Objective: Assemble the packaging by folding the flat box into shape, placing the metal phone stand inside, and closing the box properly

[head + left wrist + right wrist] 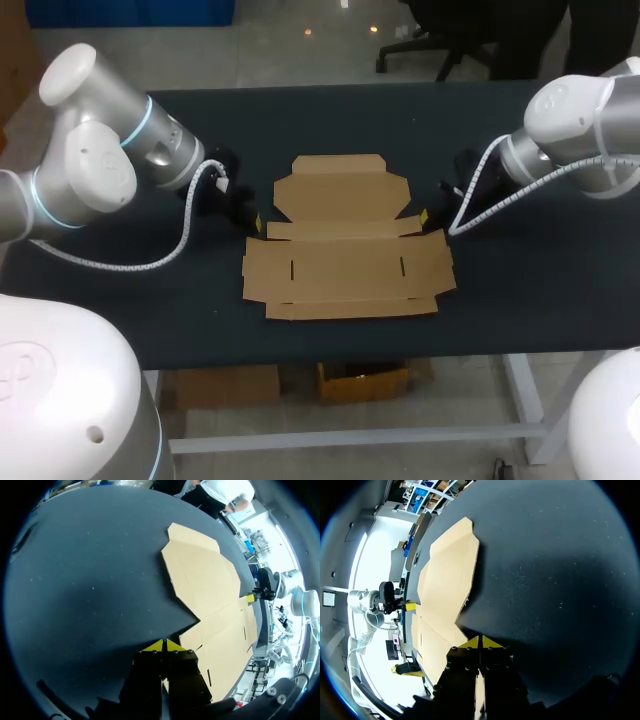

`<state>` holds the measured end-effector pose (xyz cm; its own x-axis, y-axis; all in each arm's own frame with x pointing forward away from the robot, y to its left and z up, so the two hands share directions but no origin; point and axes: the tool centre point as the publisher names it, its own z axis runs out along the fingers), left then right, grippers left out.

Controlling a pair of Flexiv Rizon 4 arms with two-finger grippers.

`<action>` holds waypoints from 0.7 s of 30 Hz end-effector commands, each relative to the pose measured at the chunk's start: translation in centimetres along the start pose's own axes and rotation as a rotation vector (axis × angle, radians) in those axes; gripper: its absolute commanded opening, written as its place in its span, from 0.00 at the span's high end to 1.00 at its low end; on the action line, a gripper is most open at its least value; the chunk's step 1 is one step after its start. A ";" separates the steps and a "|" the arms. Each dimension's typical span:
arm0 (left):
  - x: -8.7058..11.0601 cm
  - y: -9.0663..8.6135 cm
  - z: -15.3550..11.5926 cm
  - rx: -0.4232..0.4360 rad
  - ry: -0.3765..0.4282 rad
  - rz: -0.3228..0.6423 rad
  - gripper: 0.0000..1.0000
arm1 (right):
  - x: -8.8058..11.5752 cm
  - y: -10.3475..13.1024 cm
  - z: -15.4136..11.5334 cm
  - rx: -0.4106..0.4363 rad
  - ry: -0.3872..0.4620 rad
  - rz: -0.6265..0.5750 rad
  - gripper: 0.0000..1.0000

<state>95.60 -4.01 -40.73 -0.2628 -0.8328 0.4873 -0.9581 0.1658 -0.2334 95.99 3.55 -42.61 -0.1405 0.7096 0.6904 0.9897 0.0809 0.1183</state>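
This was a robotics lab. A left arm [90, 160] and a right arm [575, 120] flanked a dark worktable [120, 290] holding a flat cardboard box [345, 265].

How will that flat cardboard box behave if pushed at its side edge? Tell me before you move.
The flat box is a thin sheet lying flush on the table, so a push would probably slide it. Its cut flaps and creases suggest it would flop at the folds if lifted by one edge. It likely weighs little for its spread.
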 end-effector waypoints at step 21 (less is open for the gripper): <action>1.0 0.5 1.2 -0.012 0.035 0.010 1.00 | -0.1 0.0 0.5 0.014 0.025 -0.008 1.00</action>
<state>95.12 -5.27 -41.29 -0.2744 -0.8126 0.5142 -0.9574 0.1808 -0.2253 95.74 3.96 -42.83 -0.1476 0.6999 0.6988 0.9888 0.0892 0.1195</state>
